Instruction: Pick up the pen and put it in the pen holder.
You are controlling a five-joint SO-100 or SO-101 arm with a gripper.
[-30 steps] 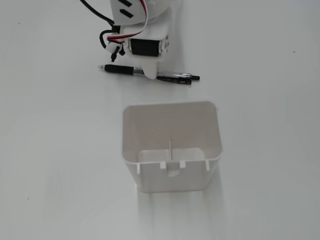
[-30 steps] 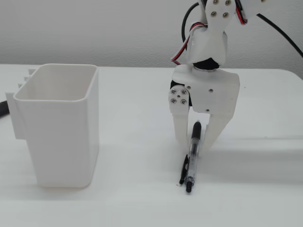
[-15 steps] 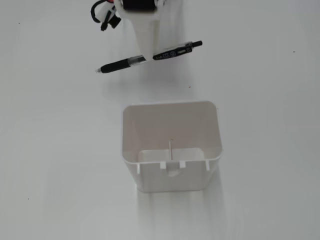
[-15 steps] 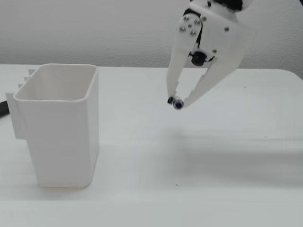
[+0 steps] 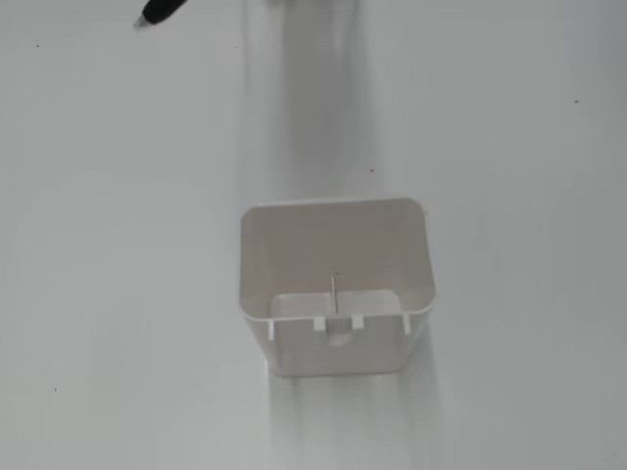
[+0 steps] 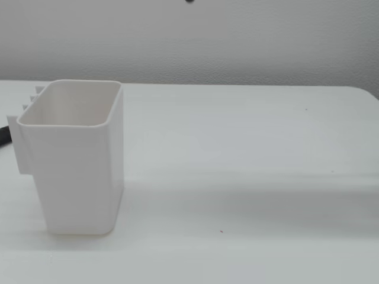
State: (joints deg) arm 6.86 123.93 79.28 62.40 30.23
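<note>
Nowhere in either picture is the claw showing, so whether its fingers are apart or together is something I cannot tell. Looking down in a fixed view, the white table (image 5: pixel 108 245) is carrying a white, square-mouthed pen holder (image 5: pixel 336 220) standing upright near the middle and appearing empty, while the pen (image 5: pixel 160 13) is poking in at the top left corner, well apart from the holder; only its dark tip end is showing, the rest being cut off by the frame edge. Judging by that slim dark end, it is probably going to handle as a light, stiff, smooth thing that could roll or slip, so taking hold across the barrel near its middle seems wisest, though that part is lying out of sight. Turning to the side-on fixed view, the pen holder (image 6: pixel 74 171) is standing at the left with small tabs sticking out along its far side; a dark sliver is peeking in at the left edge behind it, too little to name, and a small dark speck is sitting at the top edge, equally unclear.
</note>
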